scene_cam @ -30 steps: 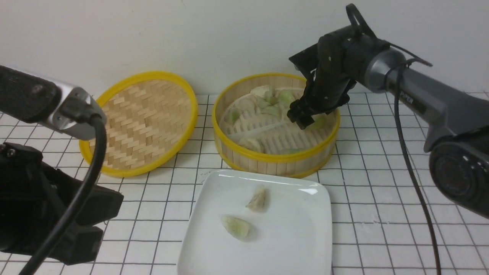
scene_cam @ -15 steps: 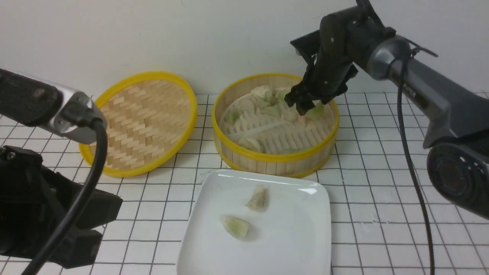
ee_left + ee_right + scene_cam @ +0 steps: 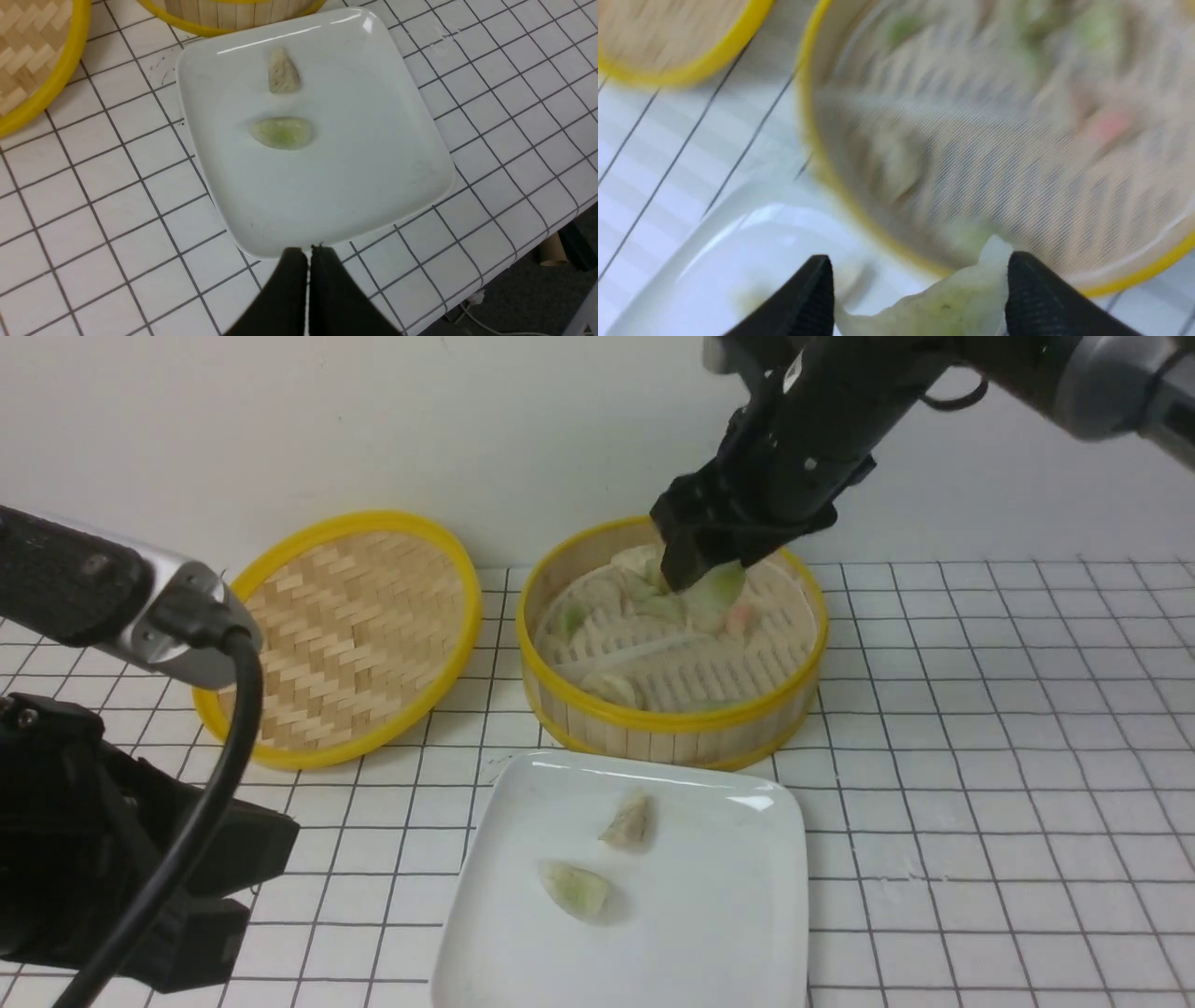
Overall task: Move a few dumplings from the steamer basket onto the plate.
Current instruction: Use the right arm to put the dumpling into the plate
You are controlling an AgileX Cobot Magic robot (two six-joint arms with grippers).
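My right gripper [image 3: 702,575] hangs over the back of the steamer basket [image 3: 672,721], shut on a pale green dumpling [image 3: 721,588]. The right wrist view shows that dumpling [image 3: 943,303] spanning the gap between the two black fingers [image 3: 1031,294]. Several more dumplings [image 3: 644,586] lie on the basket's slatted floor. On the white plate [image 3: 728,933], in front of the basket, lie a beige dumpling [image 3: 630,821] and a green dumpling [image 3: 579,890]. My left gripper [image 3: 309,254] is shut and empty, high above the table to the left of the plate.
The shallow woven lid [image 3: 345,635] leans against the wall to the left of the basket. The left arm's body and cable [image 3: 140,859] fill the lower left. The tiled table's edge [image 3: 551,219] drops off beside the plate.
The right gripper closed on the green dumpling in the basket's right side, then rose and shifted left with it. The left arm has not moved.
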